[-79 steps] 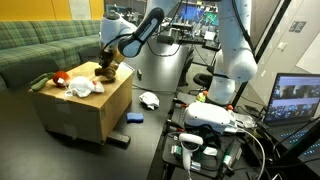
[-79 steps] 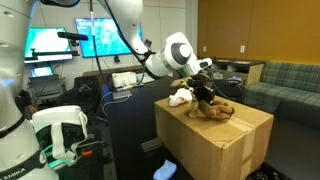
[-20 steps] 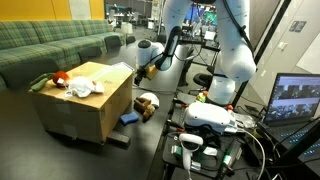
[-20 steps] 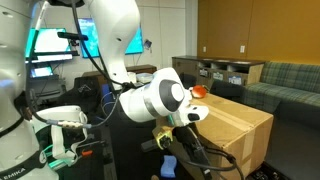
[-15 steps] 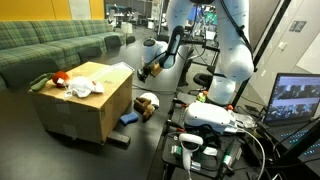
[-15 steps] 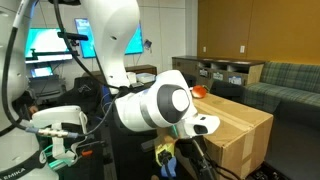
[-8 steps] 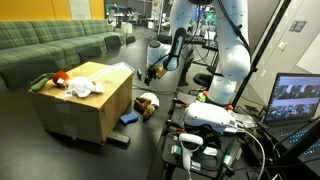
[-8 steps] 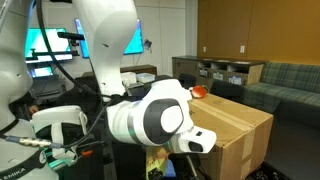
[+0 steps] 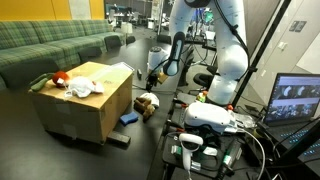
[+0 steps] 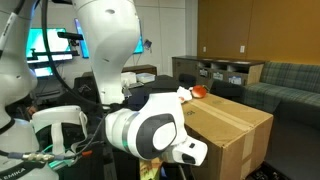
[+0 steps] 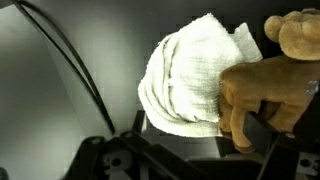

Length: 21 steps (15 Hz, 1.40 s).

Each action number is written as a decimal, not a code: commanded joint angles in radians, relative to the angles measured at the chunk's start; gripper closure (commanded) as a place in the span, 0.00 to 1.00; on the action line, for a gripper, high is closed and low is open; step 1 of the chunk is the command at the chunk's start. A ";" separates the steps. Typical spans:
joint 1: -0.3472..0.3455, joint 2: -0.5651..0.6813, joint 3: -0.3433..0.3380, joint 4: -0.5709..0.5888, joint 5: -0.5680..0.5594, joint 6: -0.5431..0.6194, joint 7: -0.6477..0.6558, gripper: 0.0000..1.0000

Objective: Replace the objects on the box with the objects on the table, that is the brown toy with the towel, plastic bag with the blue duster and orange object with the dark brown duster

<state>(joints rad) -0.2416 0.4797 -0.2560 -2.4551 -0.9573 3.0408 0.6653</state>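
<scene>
1. Box [image 9: 85,108]: a large tan carton standing on the table [image 9: 140,152]. Its flat top carries the orange object [image 9: 58,77] near the far corner and the plastic bag [image 9: 84,88] just beside it. Bare cardboard runs from the bag to the edge nearest the arm.
2. Open room: a strip of dark table lies between the box's side wall and the robot's base.
3. Brown toy [image 9: 150,109] and towel [image 9: 145,98]: both are on the table in that strip, near the box wall. In the wrist view the towel [image 11: 185,85] and toy [image 11: 275,75] are touching.
4. Blue duster [image 9: 130,118]: lies flat beside the middle of the box's side wall. The dark brown duster [image 9: 118,141] lies nearer the camera, apart from it.
5. Gripper [image 9: 152,80]: jaws spread wide and holding nothing. It hangs above the toy and towel, clear of both. In the wrist view the towel lies between the finger lines, and the toy lies beside one finger [image 11: 262,132].
</scene>
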 commanded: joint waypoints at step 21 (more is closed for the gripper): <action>-0.143 0.059 0.176 0.036 0.034 -0.001 -0.120 0.00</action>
<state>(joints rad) -0.3786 0.5437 -0.0949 -2.4166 -0.9226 3.0370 0.5634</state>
